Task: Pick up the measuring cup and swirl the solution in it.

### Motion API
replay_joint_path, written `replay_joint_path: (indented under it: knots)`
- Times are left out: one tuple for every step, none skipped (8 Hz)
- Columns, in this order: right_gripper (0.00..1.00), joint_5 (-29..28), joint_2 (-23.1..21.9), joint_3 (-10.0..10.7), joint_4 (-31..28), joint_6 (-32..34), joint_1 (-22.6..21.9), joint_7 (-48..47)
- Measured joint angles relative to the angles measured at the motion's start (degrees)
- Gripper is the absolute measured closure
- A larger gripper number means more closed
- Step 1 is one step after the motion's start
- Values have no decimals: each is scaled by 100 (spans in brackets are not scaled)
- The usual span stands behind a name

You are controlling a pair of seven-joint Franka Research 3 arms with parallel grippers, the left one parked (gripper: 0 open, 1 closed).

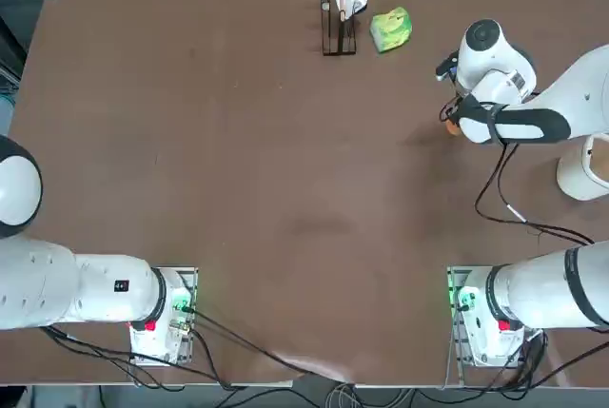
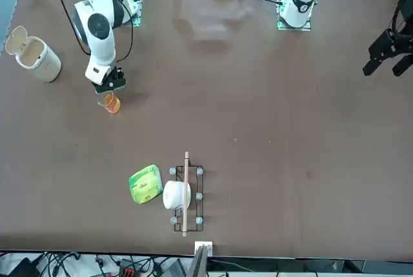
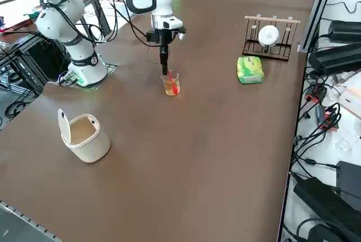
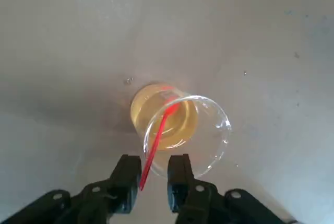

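With our black two-fingered pincer (image 4: 155, 182) partly open around the near rim of the clear glass measuring cup (image 4: 209, 130), we judge we're grasping, and must close before lifting.

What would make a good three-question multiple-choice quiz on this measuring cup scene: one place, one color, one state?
1. Which thing stands on the same side of the rack as the measuring cup's arm, right beside the rack?
A) the white bin
B) the green-yellow packet
C) the measuring cup

2. What color is the stick in the measuring cup?
A) blue
B) green
C) red

3. How is the white bin's lid?
A) open
B) closed
C) missing

1: B, the green-yellow packet lies next to the rack, while the measuring cup is under the right tool.
2: C, a red stick leans out over the rim.
3: A, the lid stands up from the white bin, showing its inside.
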State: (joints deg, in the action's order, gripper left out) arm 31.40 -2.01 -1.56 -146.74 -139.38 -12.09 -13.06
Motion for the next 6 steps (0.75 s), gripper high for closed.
replay_joint_path:
  knots:
    - [64, 0, 0, 0, 1, 0, 0, -8]
    - [65, 0, -1, -1, 4, 0, 0, -15]
    - [65, 2, -4, -1, 8, 0, 0, -23]
    - [65, 4, -10, -1, 12, 1, 0, -31]
    - [66, 5, -17, -1, 15, 2, 0, -35]
    - [66, 6, -22, -1, 19, 2, 0, -41]
